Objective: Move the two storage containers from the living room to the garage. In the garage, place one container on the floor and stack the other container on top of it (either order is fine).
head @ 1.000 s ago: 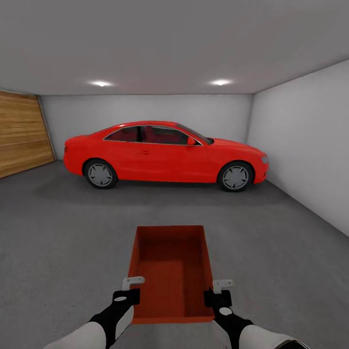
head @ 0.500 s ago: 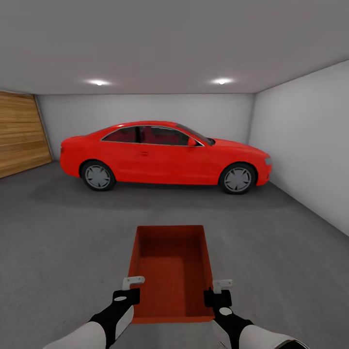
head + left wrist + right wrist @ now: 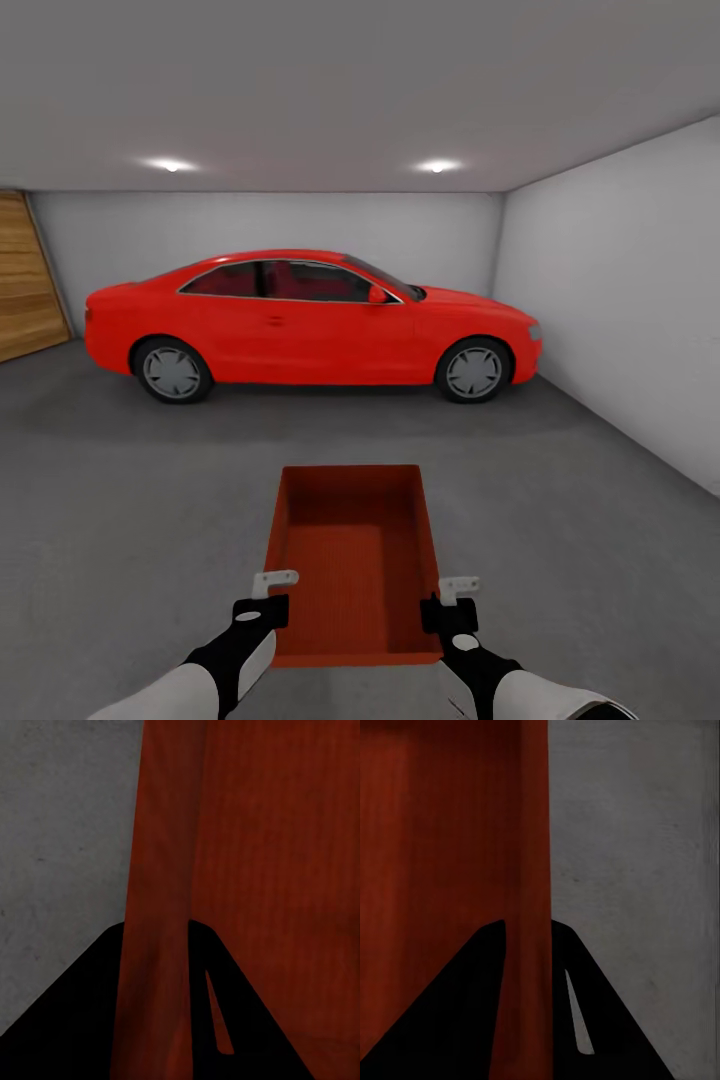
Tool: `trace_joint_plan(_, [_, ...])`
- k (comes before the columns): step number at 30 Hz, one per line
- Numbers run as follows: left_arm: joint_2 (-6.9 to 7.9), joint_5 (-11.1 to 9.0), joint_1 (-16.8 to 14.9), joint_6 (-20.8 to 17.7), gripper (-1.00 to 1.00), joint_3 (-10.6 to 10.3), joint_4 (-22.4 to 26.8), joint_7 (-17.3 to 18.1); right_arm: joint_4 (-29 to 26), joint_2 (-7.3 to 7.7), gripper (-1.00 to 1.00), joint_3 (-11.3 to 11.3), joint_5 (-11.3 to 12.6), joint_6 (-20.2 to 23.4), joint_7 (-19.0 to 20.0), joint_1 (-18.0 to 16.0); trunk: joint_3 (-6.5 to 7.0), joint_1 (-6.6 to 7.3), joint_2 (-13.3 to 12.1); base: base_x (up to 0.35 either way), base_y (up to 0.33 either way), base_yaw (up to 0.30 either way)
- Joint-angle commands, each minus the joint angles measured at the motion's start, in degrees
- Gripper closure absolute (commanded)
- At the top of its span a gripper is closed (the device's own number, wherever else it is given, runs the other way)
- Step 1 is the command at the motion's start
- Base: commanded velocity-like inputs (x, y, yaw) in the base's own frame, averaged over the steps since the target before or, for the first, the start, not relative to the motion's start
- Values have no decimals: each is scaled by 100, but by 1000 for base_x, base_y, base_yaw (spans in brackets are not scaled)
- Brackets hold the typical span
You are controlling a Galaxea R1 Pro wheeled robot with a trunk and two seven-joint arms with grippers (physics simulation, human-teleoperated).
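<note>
I hold one orange-red storage container in front of me, above the dark grey concrete floor of the garage. My left gripper is shut on its left long wall near the close end, and my right gripper is shut on its right long wall. In the left wrist view the container wall runs between the black fingers. The right wrist view shows the other container wall clamped between its fingers in the same way. The second container is out of view.
A red car stands side-on across the back of the garage. A pale grey wall runs along the right. Part of the wood-plank door shows at the far left. Bare concrete lies between me and the car.
The whole head view has shifted: the car and the plank door slid to the left in the picture, so the camera turned right. The container and both grippers kept their place.
</note>
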State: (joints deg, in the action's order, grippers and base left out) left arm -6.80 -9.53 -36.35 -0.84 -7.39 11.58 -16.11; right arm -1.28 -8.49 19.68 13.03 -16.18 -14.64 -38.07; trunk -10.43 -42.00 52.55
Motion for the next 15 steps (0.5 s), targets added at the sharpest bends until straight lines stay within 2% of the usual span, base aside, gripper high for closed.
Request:
trace_joint_plan(1, [389, -331, -3, -11, 100, 198, 1, -33, -22, 31, 100, -386, -46, -35, 13, -7, -8, -4, 5, 322, 0, -273])
trace_joint_plan(15, [380, -331, -3, -11, 100, 201, 62, -33, -22, 31, 100, -386, -46, -35, 13, -7, -8, -4, 5, 322, 0, -284])
